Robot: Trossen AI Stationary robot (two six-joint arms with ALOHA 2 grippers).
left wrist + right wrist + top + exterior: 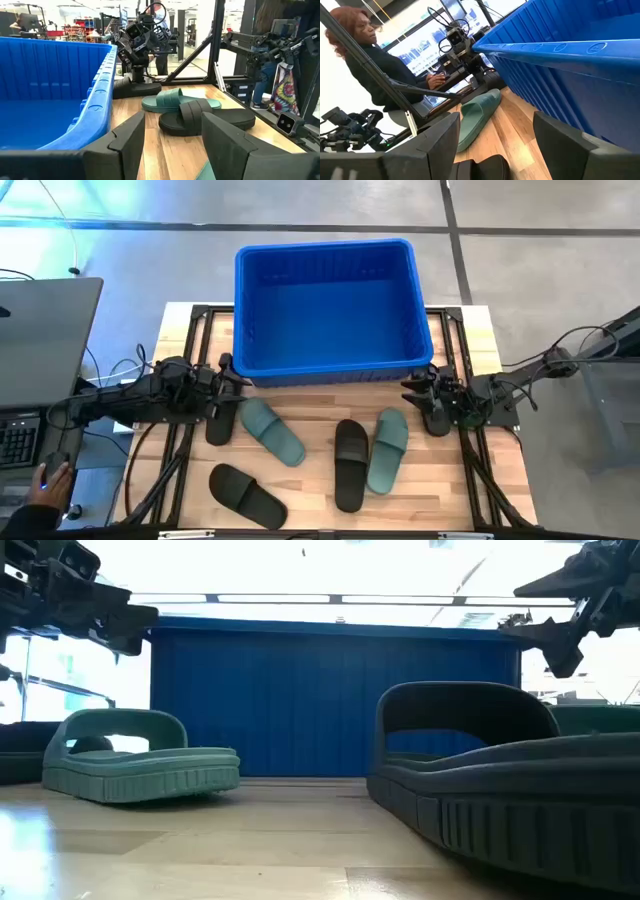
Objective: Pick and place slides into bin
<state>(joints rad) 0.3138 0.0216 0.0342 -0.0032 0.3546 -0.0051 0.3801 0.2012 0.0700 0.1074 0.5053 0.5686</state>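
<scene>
The blue bin (330,310) stands at the table's far middle, and nothing shows inside it. Six slides lie flat on their soles on the wood. A black one (220,423) and a green one (272,430) lie at the left. A black one (350,463) and a green one (388,448) lie in the middle. A black one (246,495) lies near the front and a black one (436,420) at the right. My left gripper (235,375) is open and empty above the bin's near left corner. My right gripper (412,388) is open and empty at the near right corner.
A laptop (45,340) and a keyboard stand off the table's left side, where a person's hand (45,485) rests. A person (365,55) sits beyond the table's left side. Black frame rails (190,340) run along the table's edges.
</scene>
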